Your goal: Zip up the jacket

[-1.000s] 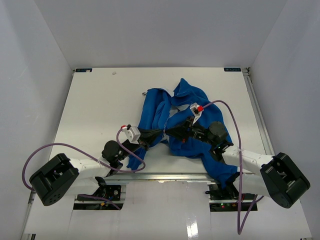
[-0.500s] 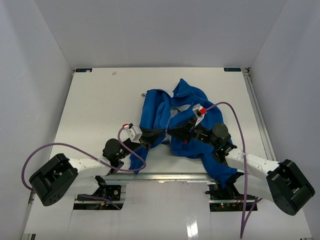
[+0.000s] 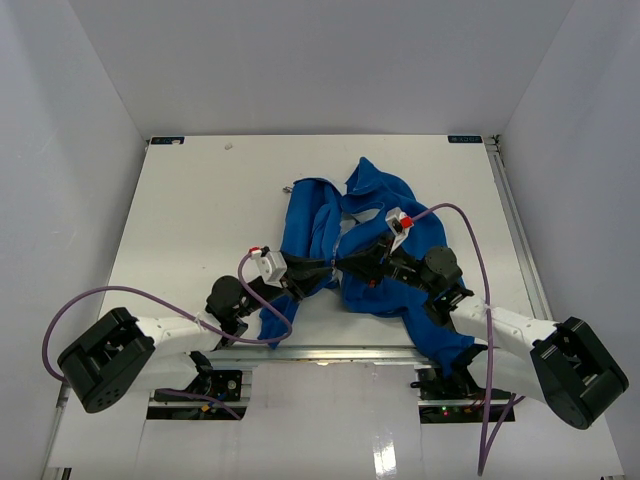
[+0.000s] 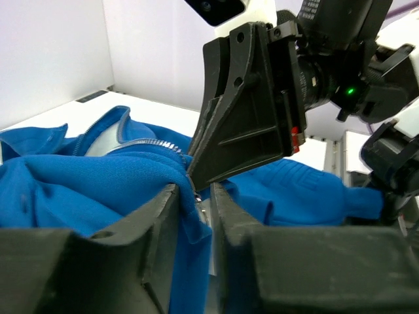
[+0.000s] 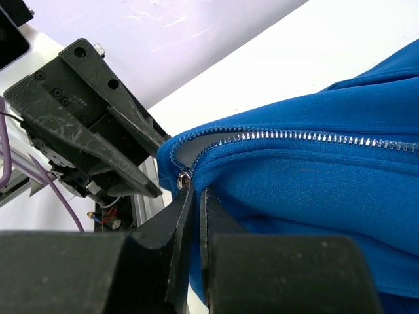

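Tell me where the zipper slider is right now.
In the right wrist view the zipper slider sits at the end of the jacket's zipper teeth, right at the right gripper's tips, with the left gripper's fingers apart just beside it.

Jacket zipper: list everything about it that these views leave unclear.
- Right wrist: the slider sits at the tips of the right gripper, which covers what it pinches.
- Left wrist: the right gripper's black body blocks the zipper beyond the left gripper.
- Top external: both grippers cover the zipper's start, its teeth are too small, and the jacket runs under the right arm.
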Available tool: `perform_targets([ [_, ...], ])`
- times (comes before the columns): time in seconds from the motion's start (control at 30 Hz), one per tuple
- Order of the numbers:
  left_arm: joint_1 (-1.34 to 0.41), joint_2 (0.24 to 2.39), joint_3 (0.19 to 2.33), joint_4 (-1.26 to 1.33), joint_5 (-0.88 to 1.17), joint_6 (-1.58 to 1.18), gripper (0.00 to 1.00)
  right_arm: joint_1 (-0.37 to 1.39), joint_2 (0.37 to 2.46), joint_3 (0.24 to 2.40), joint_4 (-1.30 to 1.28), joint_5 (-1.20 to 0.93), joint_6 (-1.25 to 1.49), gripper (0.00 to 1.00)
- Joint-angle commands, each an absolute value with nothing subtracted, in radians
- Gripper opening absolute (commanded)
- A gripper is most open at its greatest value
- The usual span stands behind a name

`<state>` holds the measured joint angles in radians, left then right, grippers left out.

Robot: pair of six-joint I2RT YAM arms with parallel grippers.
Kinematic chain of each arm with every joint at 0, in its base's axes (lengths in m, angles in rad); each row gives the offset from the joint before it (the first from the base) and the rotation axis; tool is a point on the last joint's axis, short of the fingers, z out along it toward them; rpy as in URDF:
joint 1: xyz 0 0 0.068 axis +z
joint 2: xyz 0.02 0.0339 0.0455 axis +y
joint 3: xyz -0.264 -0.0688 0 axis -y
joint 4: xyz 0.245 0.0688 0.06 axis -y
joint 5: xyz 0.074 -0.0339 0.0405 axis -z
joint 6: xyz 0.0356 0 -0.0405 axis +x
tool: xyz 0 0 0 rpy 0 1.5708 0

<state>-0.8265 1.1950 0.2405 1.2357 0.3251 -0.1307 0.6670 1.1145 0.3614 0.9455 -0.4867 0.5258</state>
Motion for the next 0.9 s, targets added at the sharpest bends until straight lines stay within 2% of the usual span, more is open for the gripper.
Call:
perform_targets([
  [0.0, -0.834, 1.167, 0.264, 1.249, 0.359, -0.115, 0.28, 0.663, 1.110, 0.353, 1.034, -0.495, 0.530, 0.08],
  [0.07, -0.834, 1.162, 0.262, 1.242, 0.358, -0.101, 0.19, 0.663, 1.105, 0.350, 1.033, -0.501, 0.531, 0.08],
  [0.13, -0.834, 1.156, 0.265, 1.222, 0.363, -0.083, 0.04, 0.663, 1.097, 0.348, 1.027, -0.504, 0.531, 0.08],
  [0.17, -0.833, 1.155, 0.268, 1.213, 0.373, -0.072, 0.00, 0.663, 1.091, 0.348, 1.026, -0.503, 0.531, 0.08],
  [0.53, -0.833, 1.139, 0.313, 1.055, 0.427, -0.011, 0.00, 0.660, 1.026, 0.361, 0.983, -0.468, 0.507, 0.08],
  [0.87, -0.833, 1.156, 0.334, 1.012, 0.446, -0.016, 0.00, 0.642, 0.969, 0.378, 0.946, -0.451, 0.495, 0.08],
])
